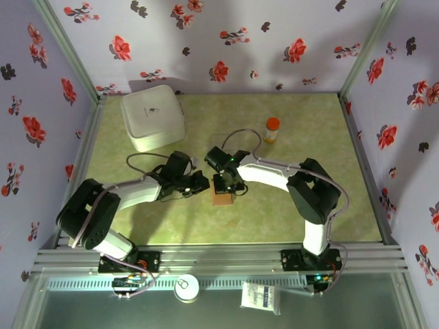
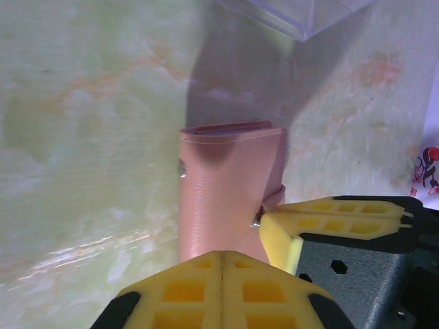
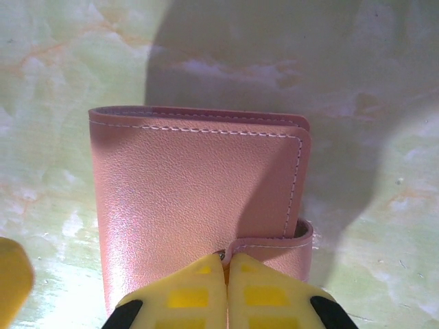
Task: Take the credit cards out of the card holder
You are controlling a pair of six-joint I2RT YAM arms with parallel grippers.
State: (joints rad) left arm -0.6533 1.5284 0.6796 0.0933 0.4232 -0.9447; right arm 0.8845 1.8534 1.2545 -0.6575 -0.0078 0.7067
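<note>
The card holder is a tan-pink leather wallet lying closed on the green table, and it also appears as a small tan patch from above. Its snap strap wraps round the right edge. My right gripper is shut on the tip of that strap. My left gripper is shut, fingers pressed together with no gap, its tips over the near end of the card holder. The right gripper's yellow fingers touch the holder's side. The credit cards are hidden inside.
A big white square container stands at the back left, and an orange-capped bottle at the back right of centre. The corner of a clear plastic box lies just beyond the wallet. Floral walls enclose the table.
</note>
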